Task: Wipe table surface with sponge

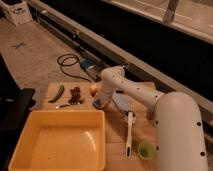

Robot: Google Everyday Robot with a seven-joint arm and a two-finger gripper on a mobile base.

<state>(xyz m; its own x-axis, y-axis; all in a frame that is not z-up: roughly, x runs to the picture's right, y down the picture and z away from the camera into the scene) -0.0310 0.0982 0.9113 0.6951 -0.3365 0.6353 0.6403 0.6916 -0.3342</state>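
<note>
My gripper (pixel 102 102) points down at the middle of the table surface (pixel 116 131), a light tan wooden top. It is shut on the sponge (pixel 97 104), a small blue-grey block that shows just left of the gripper's tip, low on the wood. The white arm (pixel 135 94) reaches in from the right and hides most of the sponge.
A flat grey-blue sheet (pixel 123 103) lies right of the gripper. A green pepper (pixel 59 92), a dark cluster (pixel 75 94), an apple (pixel 93 89) and a spoon (pixel 63 105) sit to its left. A yellow tub (pixel 57 140) fills the front left. A white brush (pixel 129 133) and a green cup (pixel 145 149) lie front right.
</note>
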